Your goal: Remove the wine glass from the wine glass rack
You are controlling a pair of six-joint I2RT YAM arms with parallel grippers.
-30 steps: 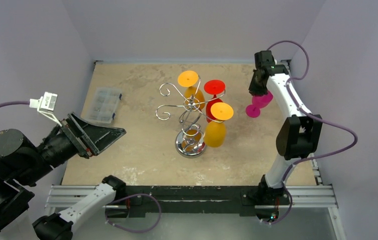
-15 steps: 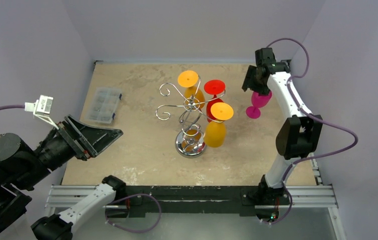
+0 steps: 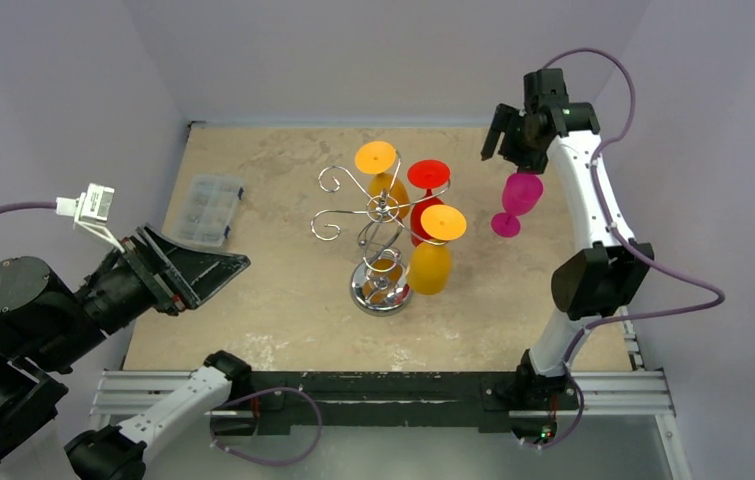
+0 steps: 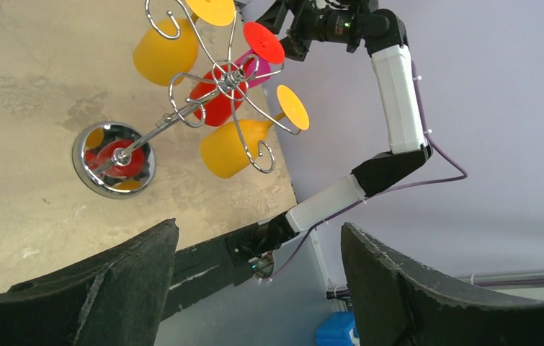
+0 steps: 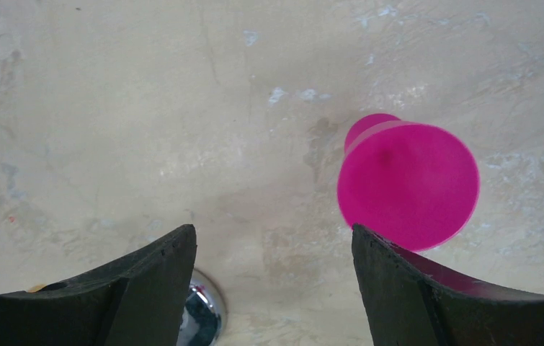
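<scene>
The chrome wine glass rack [image 3: 371, 215] stands mid-table on its round base [image 3: 380, 291], also seen in the left wrist view [image 4: 114, 158]. Two orange glasses [image 3: 431, 265] and a red one [image 3: 427, 208] hang upside down from it. A magenta wine glass [image 3: 516, 200] stands by itself on the table to the right of the rack. My right gripper [image 3: 511, 135] hovers open just above and behind it; in its wrist view the glass [image 5: 407, 184] lies beside the right finger, not between the jaws [image 5: 272, 234]. My left gripper [image 3: 208, 270] is open and empty at the near left.
A clear plastic compartment box [image 3: 208, 208] lies at the table's left edge. The rack's chrome base [image 5: 204, 313] shows under my right gripper's left finger. Grey walls close in on the table's left, back and right.
My right gripper opened, let go of the magenta wine glass and lifted up and back from it. The glass stays standing on the table. The left arm barely shifted.
</scene>
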